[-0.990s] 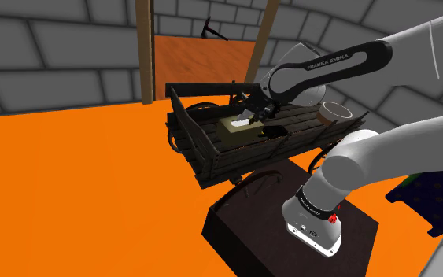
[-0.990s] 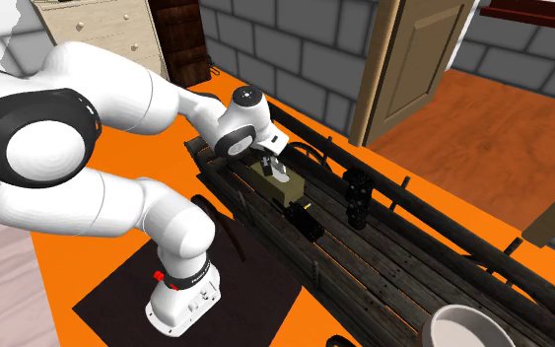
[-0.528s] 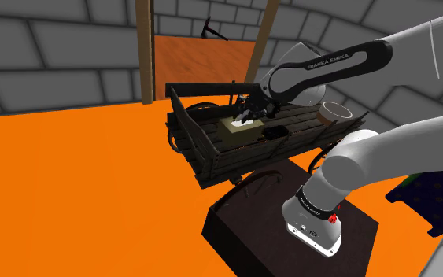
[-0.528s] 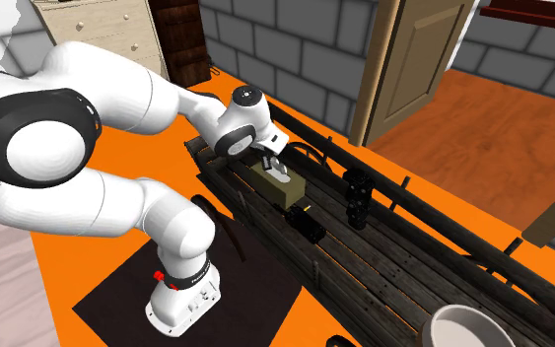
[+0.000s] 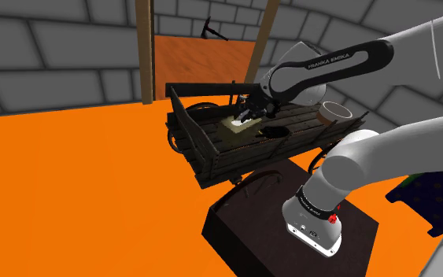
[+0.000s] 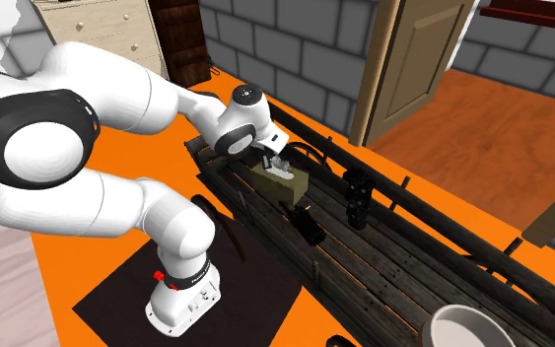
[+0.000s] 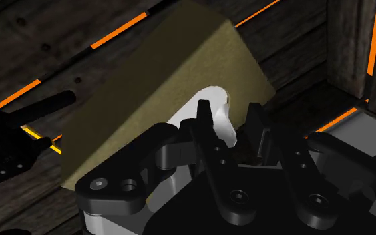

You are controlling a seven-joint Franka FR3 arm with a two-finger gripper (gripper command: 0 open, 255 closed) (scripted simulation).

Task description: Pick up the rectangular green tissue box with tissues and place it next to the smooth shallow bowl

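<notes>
An olive-green tissue box (image 5: 238, 127) (image 6: 285, 184) lies in the bed of a dark wooden cart (image 5: 212, 161), with a white tissue (image 7: 214, 113) sticking out of its top. My gripper (image 5: 249, 113) (image 6: 277, 164) (image 7: 232, 123) comes down onto the box's top, and its black fingers (image 7: 206, 120) are closed on the tissue. In the second exterior view the box looks slightly tilted, its end toward the bowl raised off the planks. The pale shallow bowl (image 5: 334, 112) (image 6: 462, 329) stands at the cart's other end, well away from the box.
A black object (image 6: 356, 196) stands on the planks beyond the box, and a smaller black shape (image 6: 308, 228) lies by the near rail. The cart's side rails (image 6: 265, 227) and posts hem in the bed. A doorway (image 5: 204, 59) opens behind; the floor is orange.
The fingers have closed from wide open onto the tissue at the box's top. The box has tipped up a little under the gripper. The arm has barely shifted.
</notes>
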